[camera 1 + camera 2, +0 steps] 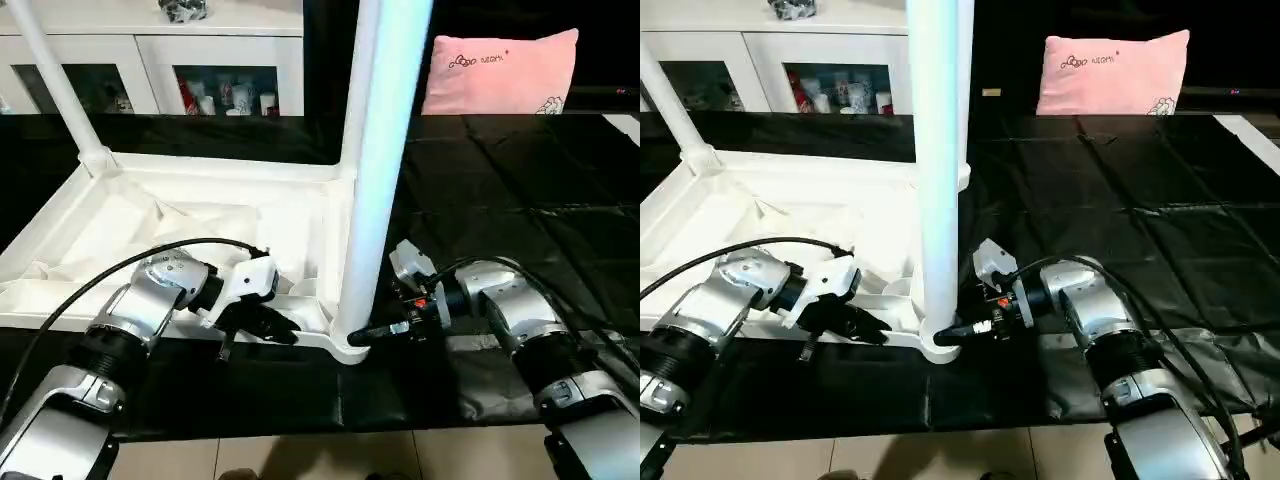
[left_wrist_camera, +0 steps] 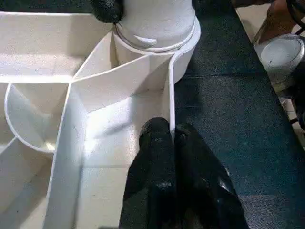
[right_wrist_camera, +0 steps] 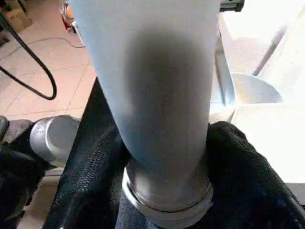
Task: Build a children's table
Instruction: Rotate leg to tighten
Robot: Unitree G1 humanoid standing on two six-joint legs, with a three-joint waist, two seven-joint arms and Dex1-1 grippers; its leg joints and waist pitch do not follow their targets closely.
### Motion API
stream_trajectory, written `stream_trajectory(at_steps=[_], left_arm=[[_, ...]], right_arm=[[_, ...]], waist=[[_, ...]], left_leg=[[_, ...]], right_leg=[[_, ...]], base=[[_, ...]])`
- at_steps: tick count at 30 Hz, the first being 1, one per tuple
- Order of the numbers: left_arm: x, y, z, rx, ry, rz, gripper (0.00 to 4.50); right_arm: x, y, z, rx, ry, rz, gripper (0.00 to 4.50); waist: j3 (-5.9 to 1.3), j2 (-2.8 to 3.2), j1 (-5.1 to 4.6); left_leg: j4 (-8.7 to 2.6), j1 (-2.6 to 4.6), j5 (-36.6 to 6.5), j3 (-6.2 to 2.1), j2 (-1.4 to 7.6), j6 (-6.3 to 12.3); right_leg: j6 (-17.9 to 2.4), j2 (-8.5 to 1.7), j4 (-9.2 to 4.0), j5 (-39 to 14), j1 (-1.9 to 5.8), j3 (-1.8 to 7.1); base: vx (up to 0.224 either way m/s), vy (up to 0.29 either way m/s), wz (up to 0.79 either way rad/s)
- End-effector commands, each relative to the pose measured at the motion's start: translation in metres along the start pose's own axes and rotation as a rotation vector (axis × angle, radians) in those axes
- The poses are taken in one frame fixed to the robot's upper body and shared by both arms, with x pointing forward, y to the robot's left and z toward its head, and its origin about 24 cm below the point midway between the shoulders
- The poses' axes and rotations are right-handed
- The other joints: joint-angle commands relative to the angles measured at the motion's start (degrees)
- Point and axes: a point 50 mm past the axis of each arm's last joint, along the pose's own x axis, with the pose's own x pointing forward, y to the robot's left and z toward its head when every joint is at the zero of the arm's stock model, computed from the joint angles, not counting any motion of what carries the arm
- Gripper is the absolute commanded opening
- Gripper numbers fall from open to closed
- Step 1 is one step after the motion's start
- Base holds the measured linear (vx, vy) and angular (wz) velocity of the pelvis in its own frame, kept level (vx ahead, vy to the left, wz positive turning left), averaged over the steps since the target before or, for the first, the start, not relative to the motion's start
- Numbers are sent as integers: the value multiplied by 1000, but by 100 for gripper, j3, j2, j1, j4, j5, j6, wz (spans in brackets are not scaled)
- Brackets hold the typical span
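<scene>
The white tabletop (image 1: 200, 215) lies upside down on a black mat, ribbed underside up. One white leg (image 1: 375, 150) stands upright in its near right corner socket (image 2: 157, 28). A second leg (image 1: 55, 80) rises from the far left corner. My left gripper (image 1: 280, 328) is shut on the tabletop's near rim (image 2: 170, 95) just left of that socket, one finger (image 2: 155, 143) inside the wall and one outside. From the right, my right gripper (image 1: 365, 337) is shut on the base of the near leg (image 3: 152, 95), with a black finger (image 3: 243, 181) on each side.
A white glass-door cabinet (image 1: 150, 60) stands behind the tabletop. At the back right a pink pillow (image 1: 500, 70) lies past the black mat (image 1: 520, 200). Tiled floor (image 1: 300, 455) begins right at the mat's near edge.
</scene>
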Motion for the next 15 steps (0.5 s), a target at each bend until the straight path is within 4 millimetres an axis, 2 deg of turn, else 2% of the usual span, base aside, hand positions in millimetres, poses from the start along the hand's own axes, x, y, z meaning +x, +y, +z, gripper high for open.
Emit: stream_trajectory(at_steps=[1,8,10,13,14,15], left_arm=[[8,-5,0,8,30,-71,0],[9,3,-3,-65,-4,34,0],[12,10,0,-104,-33,113,0],[19,26,12,-165,-99,267,0],[19,26,12,-166,-100,269,0],[23,31,16,-181,-111,308,0]], right_arm=[[1,5,-4,30,-7,44,225],[9,9,-9,62,-65,3,212],[17,3,-13,110,-86,-106,211],[32,-10,-22,195,-96,-313,209],[32,-10,-22,197,-95,-317,209],[38,-14,-25,226,-86,-383,209]], waist=[[-383,-38,-23],[-375,-14,-17],[-361,-27,-21],[-325,-30,-127],[-322,-23,-131],[-321,-58,-165]], left_leg=[[-387,-47,-899,119,56,367],[-396,-34,-991,120,49,325],[-398,-32,-1106,117,33,285],[-396,-6,-1339,99,-23,127],[-387,7,-1383,91,-40,111],[-396,-24,-1387,70,-52,97]], right_leg=[[-1005,-259,-418,-1817,427,216],[-948,-250,-446,-1991,414,212],[-902,-254,-469,-2202,415,206],[-566,-255,-580,-3091,373,173],[-490,-258,-605,-3282,366,151],[-325,-268,-631,-3543,394,132]], base=[[0,0,0],[0,0,0],[0,0,0],[0,0,0],[0,0,0],[0,0,0]])
